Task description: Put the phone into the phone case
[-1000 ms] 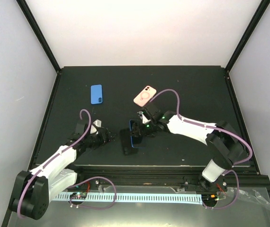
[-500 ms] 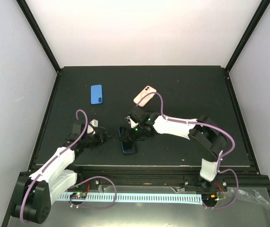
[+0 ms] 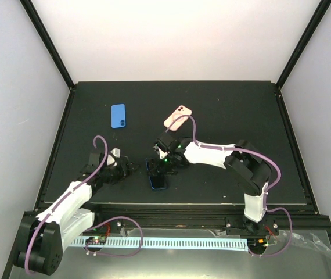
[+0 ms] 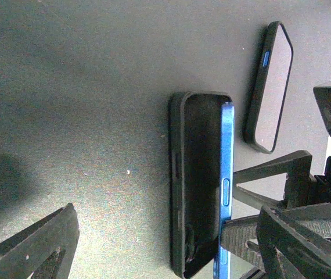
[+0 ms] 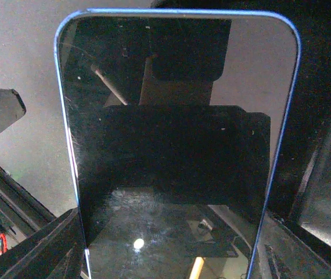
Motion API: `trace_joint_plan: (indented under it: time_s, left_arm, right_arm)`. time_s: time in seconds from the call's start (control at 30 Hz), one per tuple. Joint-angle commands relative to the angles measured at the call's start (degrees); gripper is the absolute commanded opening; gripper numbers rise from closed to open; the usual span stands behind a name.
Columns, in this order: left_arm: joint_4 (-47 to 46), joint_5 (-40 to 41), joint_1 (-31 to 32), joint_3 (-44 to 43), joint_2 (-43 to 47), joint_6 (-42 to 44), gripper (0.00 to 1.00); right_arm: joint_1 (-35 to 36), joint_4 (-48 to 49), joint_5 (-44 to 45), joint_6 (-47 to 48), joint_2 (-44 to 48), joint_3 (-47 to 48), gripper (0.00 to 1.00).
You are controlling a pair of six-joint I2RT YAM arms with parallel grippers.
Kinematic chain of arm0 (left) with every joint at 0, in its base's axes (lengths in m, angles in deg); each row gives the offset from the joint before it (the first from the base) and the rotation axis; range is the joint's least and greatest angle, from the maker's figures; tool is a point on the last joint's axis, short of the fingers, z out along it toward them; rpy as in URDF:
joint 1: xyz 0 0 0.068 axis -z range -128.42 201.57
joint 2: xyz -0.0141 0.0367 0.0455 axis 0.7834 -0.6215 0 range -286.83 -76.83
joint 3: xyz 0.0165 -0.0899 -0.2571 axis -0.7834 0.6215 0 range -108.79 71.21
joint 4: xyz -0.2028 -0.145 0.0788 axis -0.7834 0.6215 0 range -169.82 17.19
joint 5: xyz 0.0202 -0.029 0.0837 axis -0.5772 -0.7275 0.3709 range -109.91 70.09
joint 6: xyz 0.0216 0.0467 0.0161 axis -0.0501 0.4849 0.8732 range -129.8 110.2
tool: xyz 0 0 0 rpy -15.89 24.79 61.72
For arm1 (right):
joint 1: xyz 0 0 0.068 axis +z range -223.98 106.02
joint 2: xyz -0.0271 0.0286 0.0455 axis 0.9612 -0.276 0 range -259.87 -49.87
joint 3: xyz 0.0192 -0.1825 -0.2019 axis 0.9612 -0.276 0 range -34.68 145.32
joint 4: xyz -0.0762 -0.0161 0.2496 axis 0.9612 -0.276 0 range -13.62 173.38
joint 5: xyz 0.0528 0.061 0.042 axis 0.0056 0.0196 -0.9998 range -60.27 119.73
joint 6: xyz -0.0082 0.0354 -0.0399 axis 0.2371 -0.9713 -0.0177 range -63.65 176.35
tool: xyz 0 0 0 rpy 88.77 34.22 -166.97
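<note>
1. Black first: finding the phone case (image 3: 177,118) lying flat toward the front of the table (image 3: 241,110), right under the phone.
2. Gripping the blue phone (image 5: 177,145) with the right claw (image 3: 162,165), squeezing it across its two long sides near one end and tipping it up on one long side.
3. Leaning that phone over a black case (image 4: 197,186) lying flat on the table, with the low side sitting in or on it. Not managing to tell which.
4. Keeping the left claw (image 3: 132,167) spread wide, holding nothing, hovering just beside the black case.
5. Judging the job as not done: having the phone picked up, but not having it fully in the black case. Needing only to lower it and push it into the black case beneath.
6. Working near the front edge of the table, so watching for a slip off that side.
7. Seeing bare dark table between the phone and the pink case, giving good room to move.
8. Minding the right arm's cable (image 3: 193,131) looping across the pink case in the top view.
9. Leaving the blue flat thing (image 3: 118,115) at the back left, well out of the way.
</note>
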Motion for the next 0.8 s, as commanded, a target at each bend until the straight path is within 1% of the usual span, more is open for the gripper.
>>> trace_joint_plan:
  time_s: [0.0, 0.27, 0.43, 0.6, 0.77]
  left_arm:
    - [1.57, -1.07, -0.61, -0.66, 0.45, 1.36, 0.85]
    - [2.12, -2.08, -0.61, -0.88, 0.39, 1.39, 0.85]
    - [2.48, -2.38, -0.61, -0.8, 0.48, 1.63, 0.85]
    - [2.43, -2.72, -0.53, -0.63, 0.66, 1.58, 0.84]
    - [0.82, -4.31, -0.39, 0.38, 0.75, 1.13, 0.78]
  right_arm:
    - [0.45, -1.7, 1.06, 0.31, -0.74, 1.79, 0.74]
    - [0.45, -2.35, 2.36, -1.48, -1.01, 2.38, 0.79]
    - [0.43, -1.94, 2.6, -2.29, -0.09, 2.3, 0.85]
    - [0.45, -0.46, 2.46, -2.31, 1.84, 1.3, 0.86]
    - [0.18, 1.48, 4.77, 0.33, 5.38, -0.96, 0.82]
